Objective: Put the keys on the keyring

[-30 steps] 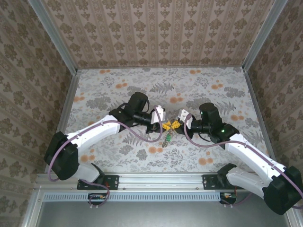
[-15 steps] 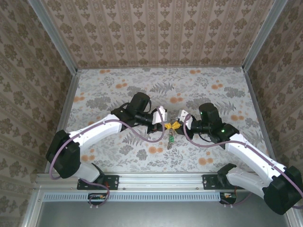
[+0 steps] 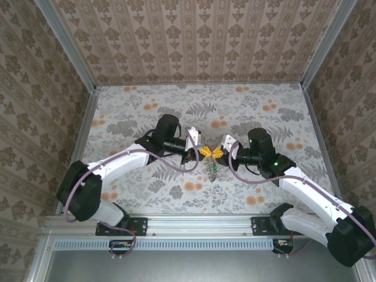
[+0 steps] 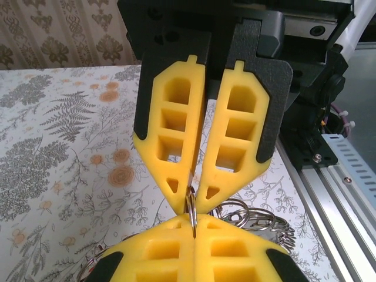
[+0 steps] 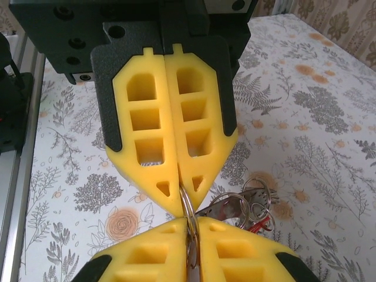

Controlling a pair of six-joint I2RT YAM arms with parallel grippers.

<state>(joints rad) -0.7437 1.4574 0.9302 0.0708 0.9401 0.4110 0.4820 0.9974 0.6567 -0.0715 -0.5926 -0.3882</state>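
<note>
Top external view has the left gripper [image 3: 203, 151] barely moved since a second ago, still nose to nose with the right gripper [image 3: 219, 153] over mid-table. It has clamped shut on the keyring [image 4: 191, 205], a thin wire loop. The right one pinches the same loop at its tips, its yellow pads [image 4: 241, 135] gaping further back. With both arms on the ring, I'd take this as set-up for threading.

The keys [image 3: 212, 169] dangle toward 6 o'clock over the floral table [image 3: 264, 111]; whether they touch it I can't tell. Right wrist view shows spare rings [image 5: 252, 197] and a red tag [image 5: 262, 223] bunched at 4 o'clock. The pads crowd the wire, leaving little bare.
</note>
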